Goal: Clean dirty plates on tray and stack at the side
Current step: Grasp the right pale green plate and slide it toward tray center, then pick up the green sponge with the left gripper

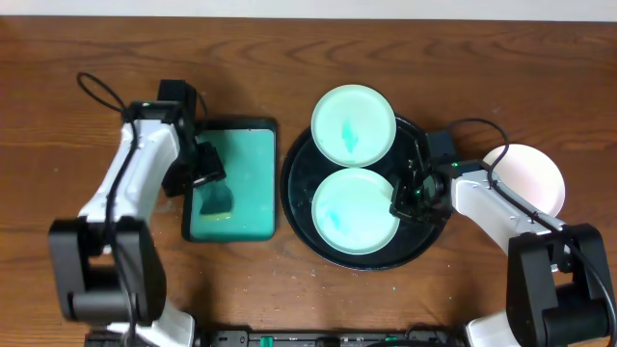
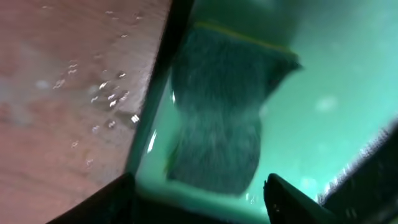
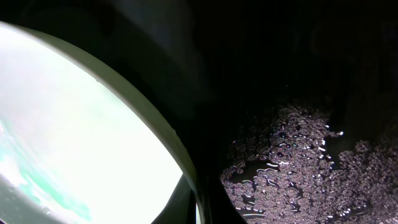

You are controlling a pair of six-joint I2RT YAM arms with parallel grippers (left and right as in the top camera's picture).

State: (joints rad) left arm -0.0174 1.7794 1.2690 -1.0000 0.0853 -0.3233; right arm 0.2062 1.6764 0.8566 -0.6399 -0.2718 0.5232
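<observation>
Surface: a brown wooden table [image 1: 289, 289] fills the overhead view; the left wrist view shows water drops on the wood [image 2: 74, 93].
Tray: a round black tray [image 1: 297, 183] sits at the centre, its raised rim close to the basin on the left. The right wrist view shows beads of water on its floor [image 3: 298, 174].
Plates on tray: the upper plate [image 1: 353, 125] overhangs the tray's top rim. The lower plate [image 1: 354, 210] lies just below it, nearly touching. Both are pale mint with teal smears.
Plate off tray: the third plate [image 1: 535, 173], white, lies on the table at the right, partly hidden by the right arm.
Basin: a rectangular basin [image 1: 246, 164] of green water sits just left of the tray, with a narrow strip of wood between them. A dark sponge [image 2: 214, 124] lies in it, near its left wall.
Left gripper: the left gripper [image 1: 210, 183] hangs over the sponge, its fingers [image 2: 298, 202] spread apart, gripping nothing.
Right gripper: the right gripper [image 1: 405, 202] is closed at the lower plate's right rim [image 3: 180, 143]; whether it pinches that rim cannot be told.
Open room: bare wood lies near the top edge of the frame.
</observation>
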